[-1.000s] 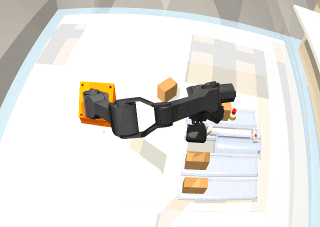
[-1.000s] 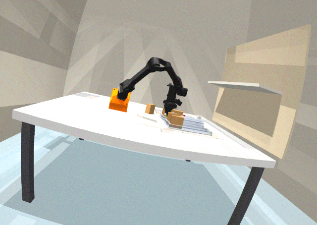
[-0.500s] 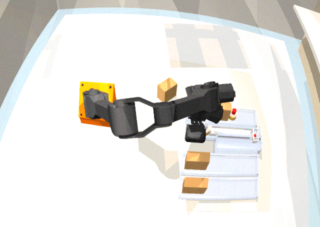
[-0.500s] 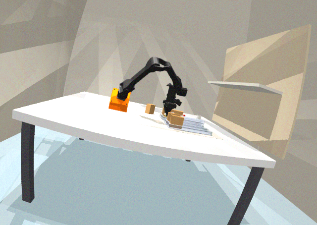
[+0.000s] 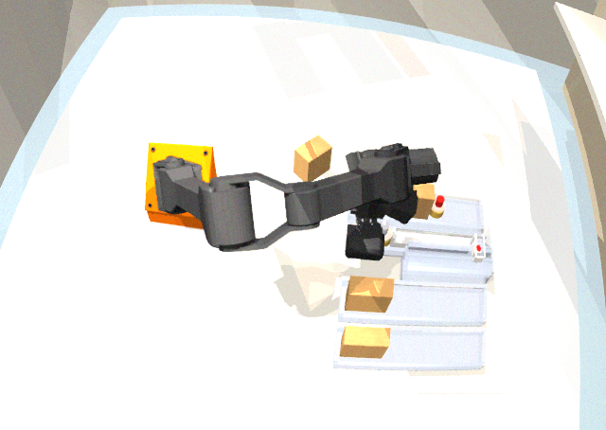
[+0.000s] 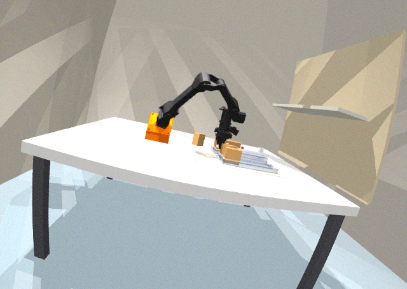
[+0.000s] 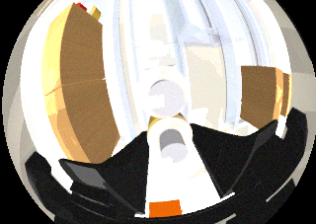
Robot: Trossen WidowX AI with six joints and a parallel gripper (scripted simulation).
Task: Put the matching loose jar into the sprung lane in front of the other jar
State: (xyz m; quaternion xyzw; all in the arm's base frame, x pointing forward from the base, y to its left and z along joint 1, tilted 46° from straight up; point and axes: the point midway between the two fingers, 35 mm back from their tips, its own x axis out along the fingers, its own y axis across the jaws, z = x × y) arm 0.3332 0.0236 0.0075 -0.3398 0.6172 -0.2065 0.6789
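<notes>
So the hand (image 5: 365,241) (image 6: 220,144) (image 7: 169,131) is pinching 1 white-topped jar (image 7: 170,135), with another white-topped jar (image 5: 387,233) (image 7: 166,97) right next to it.

Carton (image 5: 368,294) (image 6: 226,149) inside one tray (image 5: 440,304) | second carton (image 5: 365,342) (image 6: 231,155) inside adjacent tray (image 5: 433,349) | loose block (image 5: 311,159) (image 6: 198,139) outside, near robot base (image 5: 181,152) (image 6: 158,136)

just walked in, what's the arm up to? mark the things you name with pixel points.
The arm has a white-topped jar (image 7: 170,135) clamped in its jaws, low at the near end of the sprung lane. A second white-topped jar (image 7: 166,97) stands right beyond it in the wrist view. It looks like the front jar is being loaded, but I can't tell whether it is down on the lane floor. It hasn't been let go. A red-capped jar (image 5: 437,207) stands off to one side.
</notes>
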